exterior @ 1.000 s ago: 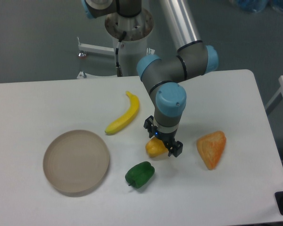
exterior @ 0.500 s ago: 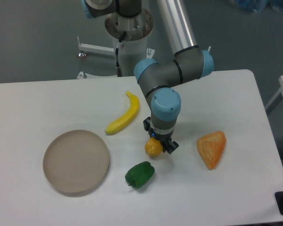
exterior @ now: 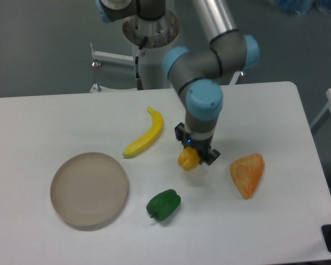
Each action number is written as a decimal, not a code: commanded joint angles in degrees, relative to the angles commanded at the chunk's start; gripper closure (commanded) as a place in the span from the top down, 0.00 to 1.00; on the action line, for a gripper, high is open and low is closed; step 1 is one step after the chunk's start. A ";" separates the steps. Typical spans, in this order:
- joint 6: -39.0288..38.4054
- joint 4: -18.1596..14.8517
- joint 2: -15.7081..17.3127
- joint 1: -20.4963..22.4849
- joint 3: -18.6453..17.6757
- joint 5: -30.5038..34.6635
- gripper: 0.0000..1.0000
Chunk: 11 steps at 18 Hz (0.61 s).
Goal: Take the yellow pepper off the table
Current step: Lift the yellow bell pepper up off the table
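Presently the gripper (exterior: 194,156) is clamped on the yellow pepper (exterior: 188,159) above the counter (exterior: 276,110) (glossy, likely light and slippery; a grip across its lobes seems safest).

Around the gripper (exterior: 194,156) the banana (exterior: 144,134), green pepper (exterior: 164,204) and orange wedge (exterior: 247,174) stand near, with bare table (exterior: 265,110) behind it

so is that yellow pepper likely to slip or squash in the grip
The yellow pepper looks glossy, so it may be slippery in the end effector. Its lobed, rounded shape could let it twist. It shows no visible denting, so it is probably fairly stiff.
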 joint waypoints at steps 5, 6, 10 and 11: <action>2.27 -6.14 0.27 1.68 5.08 -0.26 0.12; 4.72 -6.42 0.18 2.03 5.71 -0.61 0.12; 10.46 -6.25 -0.70 2.03 7.82 -0.79 0.11; 10.46 -6.16 -0.87 2.12 8.08 -0.88 0.11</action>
